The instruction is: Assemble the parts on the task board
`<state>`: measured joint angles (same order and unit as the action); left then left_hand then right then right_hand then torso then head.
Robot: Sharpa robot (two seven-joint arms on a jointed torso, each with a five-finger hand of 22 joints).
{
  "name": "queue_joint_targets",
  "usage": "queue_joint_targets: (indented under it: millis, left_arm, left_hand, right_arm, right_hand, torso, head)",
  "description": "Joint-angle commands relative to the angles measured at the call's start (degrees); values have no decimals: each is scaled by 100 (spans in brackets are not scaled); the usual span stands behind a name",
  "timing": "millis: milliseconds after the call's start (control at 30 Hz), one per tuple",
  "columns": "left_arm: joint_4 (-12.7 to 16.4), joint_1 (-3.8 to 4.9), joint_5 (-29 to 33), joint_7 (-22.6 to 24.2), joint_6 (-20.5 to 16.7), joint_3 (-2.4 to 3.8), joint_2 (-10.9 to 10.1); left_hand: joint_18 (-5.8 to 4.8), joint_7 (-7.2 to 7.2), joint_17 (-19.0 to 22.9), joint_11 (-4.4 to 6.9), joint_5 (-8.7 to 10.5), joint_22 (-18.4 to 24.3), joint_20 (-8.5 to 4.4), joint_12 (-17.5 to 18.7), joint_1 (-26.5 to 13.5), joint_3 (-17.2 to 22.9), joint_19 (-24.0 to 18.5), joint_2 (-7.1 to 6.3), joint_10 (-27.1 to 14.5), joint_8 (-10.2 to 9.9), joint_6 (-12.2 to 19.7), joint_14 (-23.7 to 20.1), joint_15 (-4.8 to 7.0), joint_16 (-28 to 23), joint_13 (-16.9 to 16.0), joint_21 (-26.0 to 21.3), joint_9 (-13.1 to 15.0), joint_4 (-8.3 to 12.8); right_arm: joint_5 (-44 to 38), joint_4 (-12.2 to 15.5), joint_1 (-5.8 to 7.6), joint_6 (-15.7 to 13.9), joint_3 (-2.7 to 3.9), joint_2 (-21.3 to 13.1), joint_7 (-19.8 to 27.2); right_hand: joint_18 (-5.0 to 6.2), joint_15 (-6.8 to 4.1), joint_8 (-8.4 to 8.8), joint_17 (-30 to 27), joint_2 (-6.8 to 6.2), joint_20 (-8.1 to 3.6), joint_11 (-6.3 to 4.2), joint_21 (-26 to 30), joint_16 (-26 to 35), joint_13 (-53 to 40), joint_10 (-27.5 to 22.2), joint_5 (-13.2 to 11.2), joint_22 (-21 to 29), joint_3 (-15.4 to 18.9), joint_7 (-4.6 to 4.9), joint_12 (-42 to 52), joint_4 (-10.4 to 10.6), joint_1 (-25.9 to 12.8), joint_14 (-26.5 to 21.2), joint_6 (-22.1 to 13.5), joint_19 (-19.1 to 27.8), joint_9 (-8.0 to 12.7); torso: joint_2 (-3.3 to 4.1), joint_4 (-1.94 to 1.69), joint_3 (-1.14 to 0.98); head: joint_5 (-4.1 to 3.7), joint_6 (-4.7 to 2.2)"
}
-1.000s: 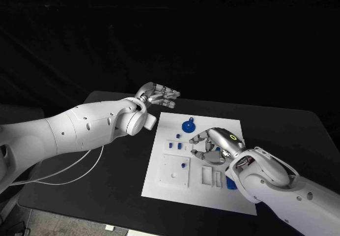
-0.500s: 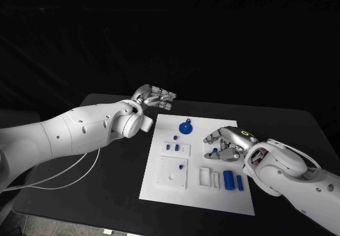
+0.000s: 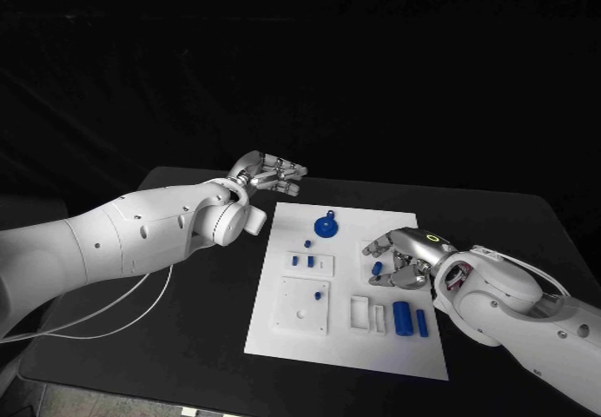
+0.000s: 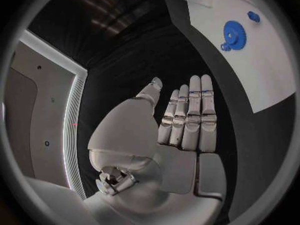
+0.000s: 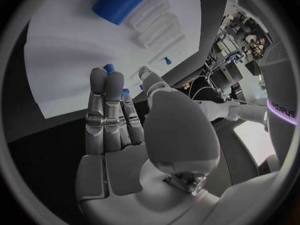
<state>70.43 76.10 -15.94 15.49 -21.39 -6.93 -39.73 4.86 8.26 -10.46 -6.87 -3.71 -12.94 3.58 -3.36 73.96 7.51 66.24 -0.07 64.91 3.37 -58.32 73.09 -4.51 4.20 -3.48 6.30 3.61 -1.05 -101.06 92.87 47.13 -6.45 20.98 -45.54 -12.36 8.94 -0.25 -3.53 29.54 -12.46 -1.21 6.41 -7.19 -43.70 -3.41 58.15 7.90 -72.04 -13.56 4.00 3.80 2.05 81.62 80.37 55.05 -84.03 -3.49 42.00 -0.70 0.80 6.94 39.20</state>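
Observation:
The white task board (image 3: 376,352) lies mid-table. On it are a blue gear (image 3: 328,228), small blue pegs (image 3: 303,259), a peg (image 3: 320,295) in a square plate, and two blue cylinders (image 3: 403,317) at the near right. My right hand (image 3: 403,261) hovers over the board's right side with its fingers (image 5: 103,110) stretched out; small blue parts (image 5: 110,68) sit just past the fingertips, and nothing is plainly held. My left hand (image 3: 269,172) hangs over the black table beyond the board's far left corner, fingers (image 4: 194,115) straight and empty. The gear (image 4: 234,33) lies ahead of it.
Black table (image 3: 188,295) surrounds the board on all sides. White slotted holders (image 3: 363,313) stand beside the cylinders. A white cable (image 3: 119,308) trails from my left arm over the table's left part.
My right hand has moved from the board's middle to its right side, uncovering the two blue cylinders. The left hand has hardly moved.

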Motion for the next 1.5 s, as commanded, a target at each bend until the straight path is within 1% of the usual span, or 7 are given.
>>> queue_joint_targets:
  millis: [33, 133, 200, 433, 733, 1100, 1500]
  left_arm:
    - [9, -1, 31, 54, 65, 4, 2]
    - [11, -1, 31, 50, 67, 4, 0]
    - [12, -2, 29, 48, 68, 4, 0]
    - [17, -4, -36, 41, 71, 4, -1]
    - [17, -6, -55, 36, 77, 4, -2]
    - [11, -7, -58, 36, 79, 4, 4]
    - [14, -7, -58, 34, 78, 4, 4]
  left_hand:
    - [-92, -2, 0, -5, -16, 6, 15, -4, -2, -2, -32, 36, -22, 19, 37, -18, -17, -17, 6, 31, -4, 4]
    - [-92, -2, 0, -5, -16, 6, 15, -4, -2, -2, -32, 36, -22, 19, 37, -18, -17, -17, 6, 31, -4, 4]
    - [-92, -3, -1, -4, -16, 14, 15, -4, -2, -1, -34, 42, -22, 19, 37, -18, -17, -17, 6, 38, -4, 7]
    - [-88, -5, -6, -2, -15, 20, 10, -4, 2, 2, -21, 49, -21, 17, 40, -2, -11, -10, 6, 58, -4, 10]
    - [-88, -5, -11, -1, -15, 18, 5, -4, 1, 0, -13, 49, -20, 18, 40, 12, -7, -7, 6, 73, -4, 8]
    - [-88, -6, -12, -1, -13, 18, 4, -4, 0, -2, -11, 46, -20, 18, 40, 15, -6, -6, 6, 75, -4, 8]
    - [-88, -6, -12, -1, -13, 18, 4, -4, 0, -2, -11, 46, -20, 18, 40, 15, -6, -6, 6, 75, -4, 8]
  right_arm:
    - [-283, -30, -4, 34, 2, 7, -186]
    - [-312, -82, -5, -52, 1, 22, -236]
    - [-319, -101, -6, -69, 1, 31, -249]
    - [-374, -163, -14, -142, 0, 73, -276]
    - [-388, -210, -23, -138, -1, 125, -254]
    - [-354, -265, -86, -14, -5, 189, -210]
    - [-350, -327, -132, 69, -18, 231, -199]
  right_hand:
    - [45, -34, 2, 4, 74, -50, -31, -41, -19, 4, 149, -313, -57, -585, 56, 15, -328, -148, 45, 285, -134, -7]
    - [26, -68, 1, 27, 69, -85, -67, -90, -38, 5, 298, -402, -156, -1284, 104, 11, -620, -452, 68, 423, -143, -8]
    - [12, -87, -2, 48, 39, -106, -83, -128, -57, 7, 384, -456, -220, -1584, 124, -3, -702, -541, 80, 465, -145, -9]
    - [-33, -147, -6, 106, 35, -166, -158, -338, -99, 8, 681, -479, -395, -2169, 167, -5, -805, -694, 134, 649, -164, -13]
    - [-66, -165, -9, 143, 57, -192, -184, -496, -106, 7, 796, -485, -430, -2292, 211, -11, -831, -749, 152, 811, -164, -16]
    - [-75, -172, -6, 163, 91, -198, -198, -566, -97, 6, 866, -480, -433, -2276, 235, -9, -841, -772, 157, 925, -153, -15]
    - [-97, -198, -7, 186, 193, -223, -242, -645, -85, 5, 1064, -491, -448, -2302, 244, -11, -894, -750, 154, 1048, -125, -16]
  torso:
    - [-1, 0, 9]
    - [4, 1, 12]
    - [5, -3, 13]
    - [3, -10, 4]
    - [1, 3, 3]
    - [-2, -5, 6]
    - [0, 1, 5]
  head:
    - [-16, -6]
    - [-28, -10]
    - [-24, -7]
    - [-14, 6]
    - [-14, 15]
    - [-24, 32]
    - [-22, 38]
